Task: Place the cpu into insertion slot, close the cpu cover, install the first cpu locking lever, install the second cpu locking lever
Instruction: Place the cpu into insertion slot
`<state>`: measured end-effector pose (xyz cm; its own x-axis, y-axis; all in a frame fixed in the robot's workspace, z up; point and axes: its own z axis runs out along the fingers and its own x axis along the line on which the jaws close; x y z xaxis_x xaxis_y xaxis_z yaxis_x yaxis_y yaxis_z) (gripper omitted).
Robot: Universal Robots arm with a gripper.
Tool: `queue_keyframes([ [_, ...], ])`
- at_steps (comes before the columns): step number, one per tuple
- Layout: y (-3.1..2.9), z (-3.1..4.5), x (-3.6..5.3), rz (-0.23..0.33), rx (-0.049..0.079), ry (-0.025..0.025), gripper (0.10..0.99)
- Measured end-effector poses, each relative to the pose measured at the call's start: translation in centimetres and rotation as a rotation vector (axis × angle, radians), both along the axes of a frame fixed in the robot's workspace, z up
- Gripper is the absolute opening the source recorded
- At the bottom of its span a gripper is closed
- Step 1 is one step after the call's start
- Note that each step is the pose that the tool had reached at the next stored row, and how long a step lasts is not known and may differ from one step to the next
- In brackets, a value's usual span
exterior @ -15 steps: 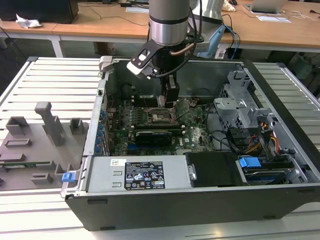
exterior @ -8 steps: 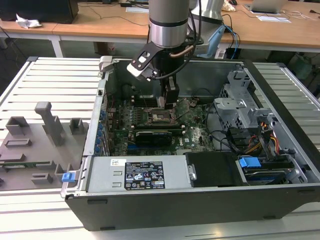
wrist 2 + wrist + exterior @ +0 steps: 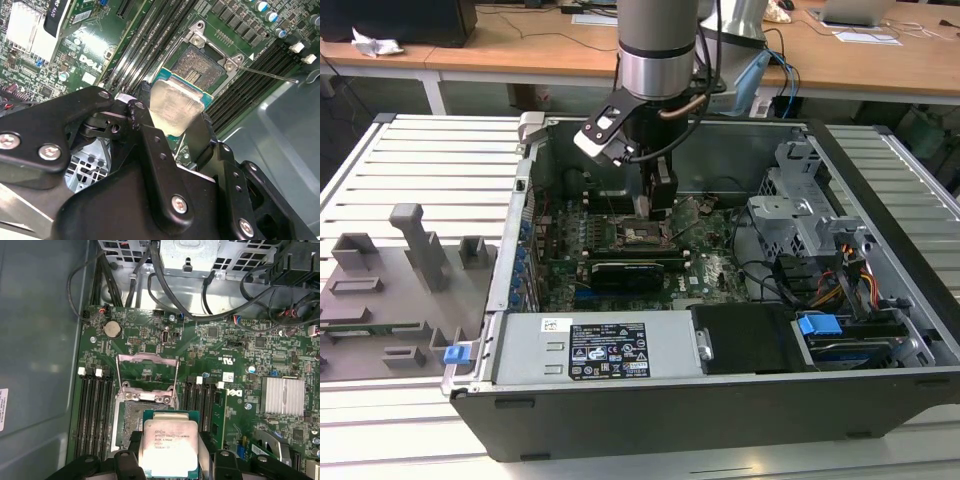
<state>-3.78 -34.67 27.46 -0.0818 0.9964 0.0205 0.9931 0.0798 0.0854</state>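
My gripper reaches down into the open computer case, shut on the cpu. The cpu's silver-grey top shows between the two black fingers in both wrist views. It hangs tilted just above the insertion slot, partly over one edge of it. The slot's dark pin grid lies bare. The cpu cover is swung up and back on its hinge. A thin locking lever sticks out beside the socket, unlatched.
Long black memory slots flank the socket on both sides. A black card lies in front of it in the exterior view. A drive cage and cables fill the case's right part. Grey fixtures stand on the table at the left.
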Motion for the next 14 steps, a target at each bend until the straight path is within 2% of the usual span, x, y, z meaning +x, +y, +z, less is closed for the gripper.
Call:
queue_keyframes([
  [4,0.05,-0.21,0.0,-0.003,0.0,-0.0001,0.529],
  [9,0.07,-0.69,-0.02,-0.06,0.0,0.0,0.529],
  [14,0.07,-0.81,-0.02,-0.062,0.0,0.0,0.529],
])
